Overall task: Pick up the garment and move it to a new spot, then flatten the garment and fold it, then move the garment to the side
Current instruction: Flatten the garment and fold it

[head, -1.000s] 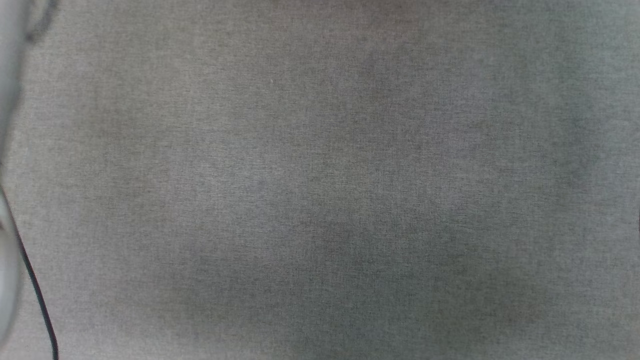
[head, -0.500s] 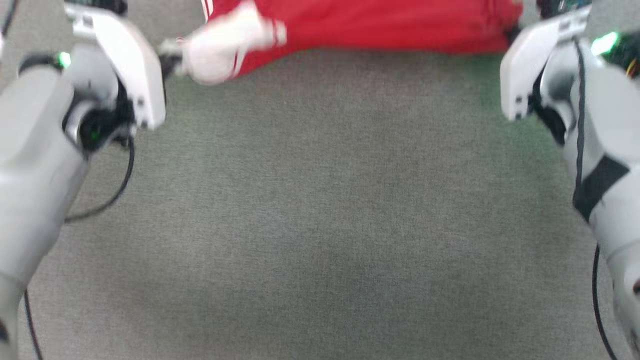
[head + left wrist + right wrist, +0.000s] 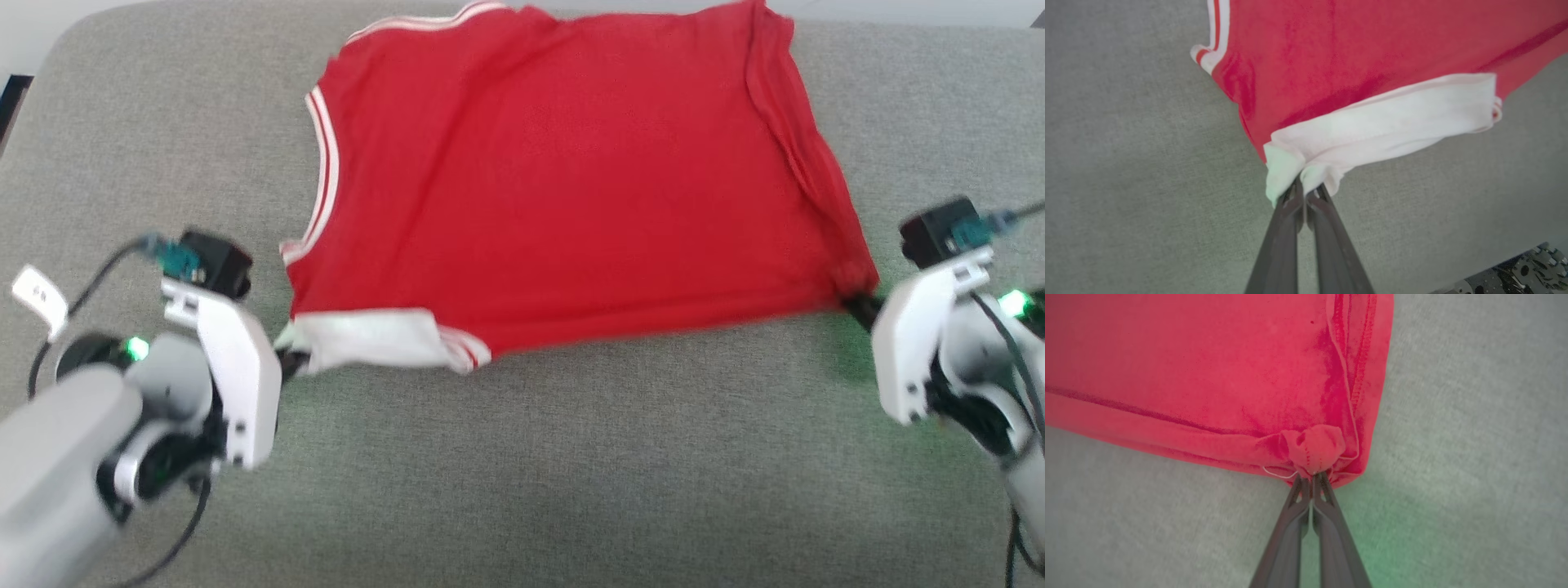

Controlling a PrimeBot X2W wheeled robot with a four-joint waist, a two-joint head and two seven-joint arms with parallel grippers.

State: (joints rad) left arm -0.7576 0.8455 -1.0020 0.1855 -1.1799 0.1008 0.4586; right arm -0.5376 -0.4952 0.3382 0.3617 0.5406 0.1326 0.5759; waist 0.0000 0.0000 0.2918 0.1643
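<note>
As my left gripper (image 3: pixel 1303 185) and right gripper (image 3: pixel 1311 475) pinch near corners of the garment (image 3: pixel 563 188), flattening seems underway; next, lay it down taut.

The garment (image 3: pixel 563 204) is a red jersey of thin fabric. Striped trim (image 3: pixel 324 175) in red and white runs along its left and far edges, and a white sleeve (image 3: pixel 375 339) is folded across its near left corner. It lies spread, mostly flat, on a grey cloth surface (image 3: pixel 571 457), its right edge rolled and both near corners bunched.

Grey woven fabric surface (image 3: pixel 571 490)
</note>
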